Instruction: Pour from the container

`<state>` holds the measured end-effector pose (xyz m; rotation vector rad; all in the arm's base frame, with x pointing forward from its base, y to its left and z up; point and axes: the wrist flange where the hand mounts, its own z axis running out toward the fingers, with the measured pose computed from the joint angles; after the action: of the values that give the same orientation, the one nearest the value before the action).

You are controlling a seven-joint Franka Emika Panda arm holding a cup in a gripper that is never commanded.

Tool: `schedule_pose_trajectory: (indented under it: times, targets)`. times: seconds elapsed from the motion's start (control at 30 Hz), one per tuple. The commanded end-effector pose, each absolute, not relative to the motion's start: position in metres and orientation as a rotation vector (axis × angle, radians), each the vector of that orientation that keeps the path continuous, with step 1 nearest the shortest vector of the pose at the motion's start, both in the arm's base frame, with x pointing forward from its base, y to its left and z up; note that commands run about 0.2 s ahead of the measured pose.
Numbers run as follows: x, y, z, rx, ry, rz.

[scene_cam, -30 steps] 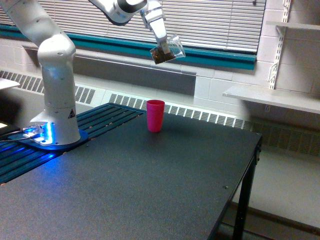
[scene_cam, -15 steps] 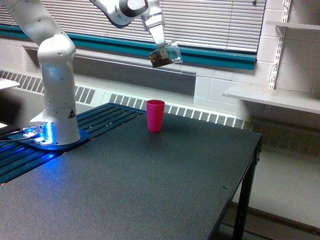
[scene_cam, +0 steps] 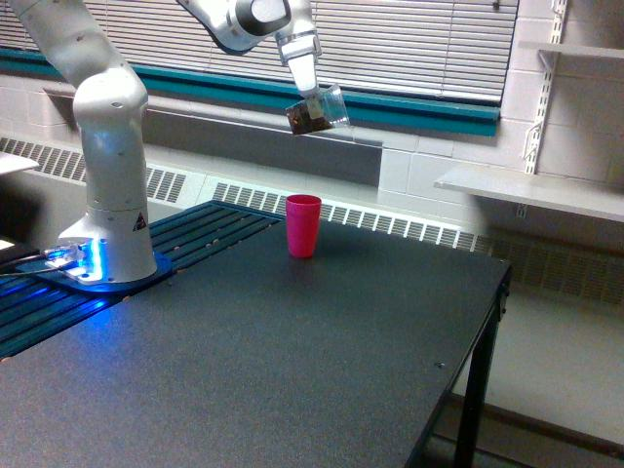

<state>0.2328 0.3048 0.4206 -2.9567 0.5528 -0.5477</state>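
Window blinds (scene_cam: pixel 409 44) with a teal sill band run behind a dark table (scene_cam: pixel 292 361), and a radiator grille lines the wall below; we sit bolted to the table at the exterior view's left, our base lit blue. Our gripper (scene_cam: pixel 310 86) hangs high above the table, its fingers clamped on the container (scene_cam: pixel 317 109), a clear cup with dark brown grains heaped in its lower end. We hold the container tilted, not upright: its long axis leans over, the closed bottom toward the exterior view's left and lower, the open mouth toward the exterior view's right and slightly higher, so the grains sit against the base and none appear to be falling. The relation that matters for the coming move is the one between the container and the pink cup (scene_cam: pixel 303 225), which stands upright on the table well below. The container hangs almost straight above the pink cup, perhaps a touch toward the exterior view's right, though from a single view we cannot judge how far it lies in front of or behind the cup. We judge that pouring will need the mouth turned down below the base, and the wide vertical gap means grains could scatter unless we come lower first.
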Motion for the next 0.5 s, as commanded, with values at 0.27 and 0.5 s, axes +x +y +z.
schedule_pose_trajectory:
  times: [0.27, 0.5]
  targets:
    - [0.221, 0.297, 0.418, -2.911, 0.782, -0.49]
    - [0.213, 0.296, 0.41, -2.895, 0.835, -0.456]
